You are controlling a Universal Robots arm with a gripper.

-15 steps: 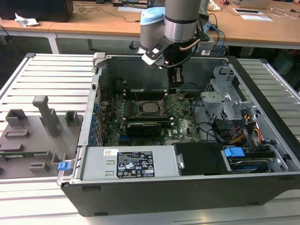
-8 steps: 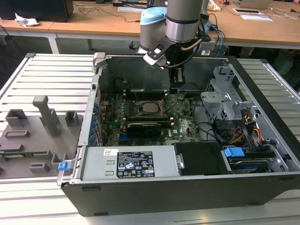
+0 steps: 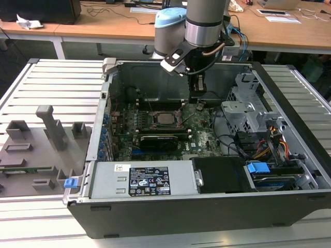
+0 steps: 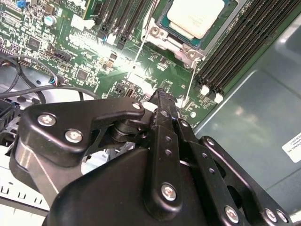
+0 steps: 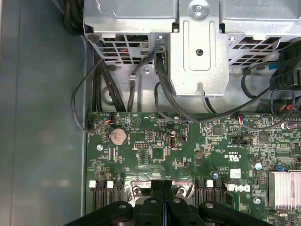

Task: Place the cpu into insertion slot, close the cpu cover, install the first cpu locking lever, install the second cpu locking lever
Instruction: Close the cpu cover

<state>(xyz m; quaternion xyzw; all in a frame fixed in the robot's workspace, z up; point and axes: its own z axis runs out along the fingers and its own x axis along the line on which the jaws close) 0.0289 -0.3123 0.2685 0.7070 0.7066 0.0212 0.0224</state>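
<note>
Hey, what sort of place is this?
Probably a robotics lab or workshop: an open computer case on a slatted metal table, a robot arm reaching in, cluttered desks behind.

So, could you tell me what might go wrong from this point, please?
1. The gripper hangs low beside the cpu; an off descent could strike small parts on the motherboard.
2. The locking lever is a thin wire, so the shut fingers could slip off, leaving the cpu cover unlatched.
3. The black cables nearby could snag the arm.
</note>
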